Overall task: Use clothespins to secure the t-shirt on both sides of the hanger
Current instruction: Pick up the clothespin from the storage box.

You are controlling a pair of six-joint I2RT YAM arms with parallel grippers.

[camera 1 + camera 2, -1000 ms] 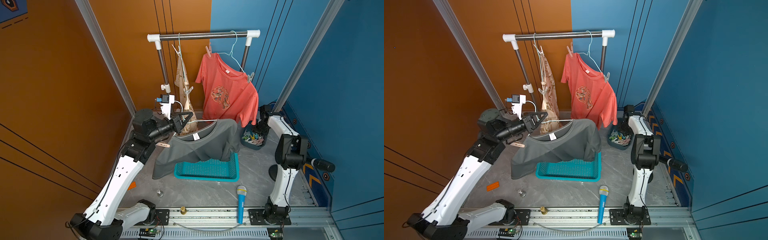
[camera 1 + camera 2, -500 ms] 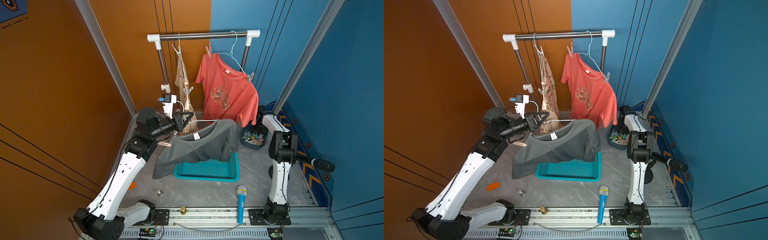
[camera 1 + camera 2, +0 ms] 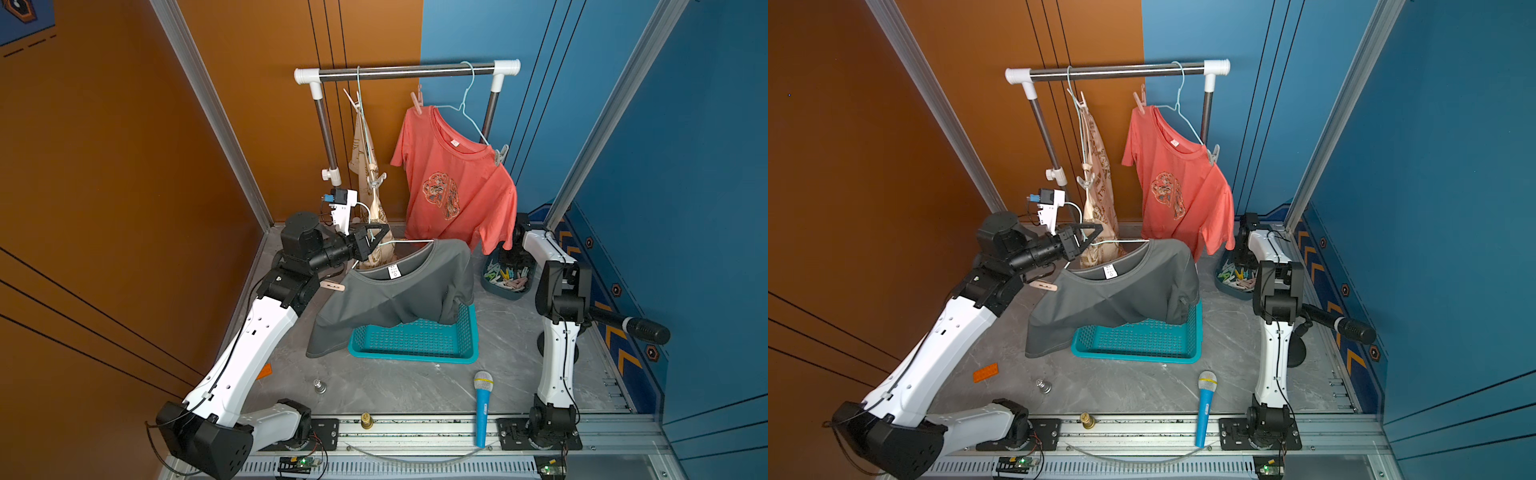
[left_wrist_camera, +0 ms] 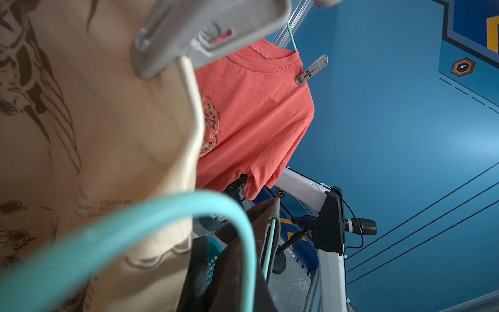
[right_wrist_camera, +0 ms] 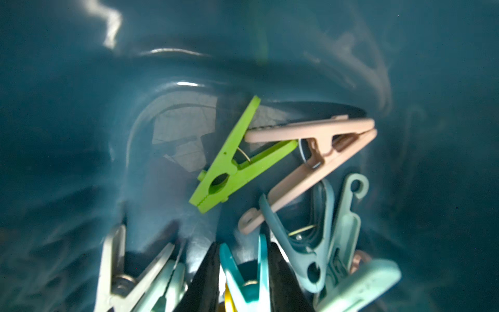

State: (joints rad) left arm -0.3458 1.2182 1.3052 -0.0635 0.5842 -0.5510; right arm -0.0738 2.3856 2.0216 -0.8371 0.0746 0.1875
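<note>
My left gripper point(image 3: 375, 240) is shut on the hook of a teal wire hanger point(image 4: 162, 216), which carries the grey t-shirt point(image 3: 399, 295) above the floor. A pink clothespin point(image 3: 333, 286) sticks out at the shirt's shoulder on the left-arm side. My right gripper point(image 5: 244, 281) reaches down into the dark blue bin point(image 3: 505, 293) of clothespins point(image 3: 509, 276). Its black fingers point(image 5: 206, 281) press on both handles of a teal clothespin point(image 5: 244, 272). A green clothespin point(image 5: 232, 164) and a pink clothespin point(image 5: 318, 151) lie just beyond it.
A rail at the back point(image 3: 407, 70) holds a coral t-shirt point(image 3: 457, 183) pinned to its hanger and a beige garment point(image 3: 368, 166). The grey shirt's hem drapes into a teal basket point(image 3: 415, 340). A toy microphone point(image 3: 483, 403), an orange brick point(image 3: 985, 372) and a small metal weight point(image 3: 319, 386) lie in front.
The right arm's elbow has swung a little inward over the bin and its jaws have narrowed. The left arm has shifted only slightly with the hanger.
</note>
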